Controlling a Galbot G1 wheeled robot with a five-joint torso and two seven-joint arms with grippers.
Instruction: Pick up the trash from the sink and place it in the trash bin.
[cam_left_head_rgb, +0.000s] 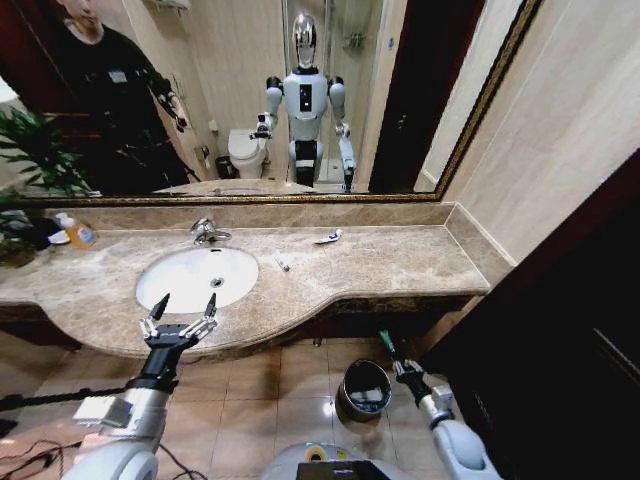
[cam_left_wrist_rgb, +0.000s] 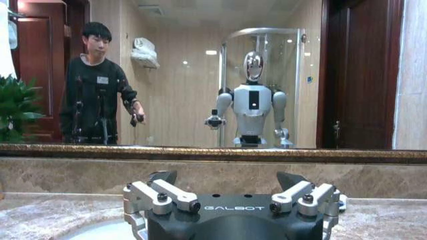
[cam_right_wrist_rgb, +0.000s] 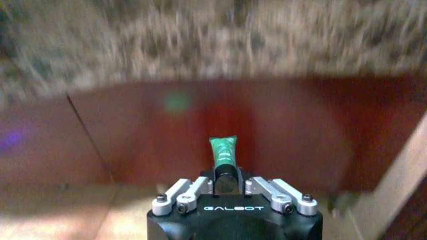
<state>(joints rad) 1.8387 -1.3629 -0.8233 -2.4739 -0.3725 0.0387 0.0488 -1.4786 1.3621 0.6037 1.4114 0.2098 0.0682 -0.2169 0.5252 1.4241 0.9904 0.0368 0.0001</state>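
Head high over sink (cam_left_head_rgb: 196, 278), wrists low, forward-facing

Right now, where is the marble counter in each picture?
Head view: counter crosses the middle, below the mirror.
Left wrist view: counter beyond the open left gripper, under the mirror.
Right wrist view: its marble edge beyond the right gripper holding a green tube.
Shared landmark: the mirror, in head and left wrist views.

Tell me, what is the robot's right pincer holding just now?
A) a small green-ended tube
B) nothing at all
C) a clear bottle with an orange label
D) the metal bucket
A: the right pincer is shut on a small green-ended tube, low beside the trash bin on the floor.
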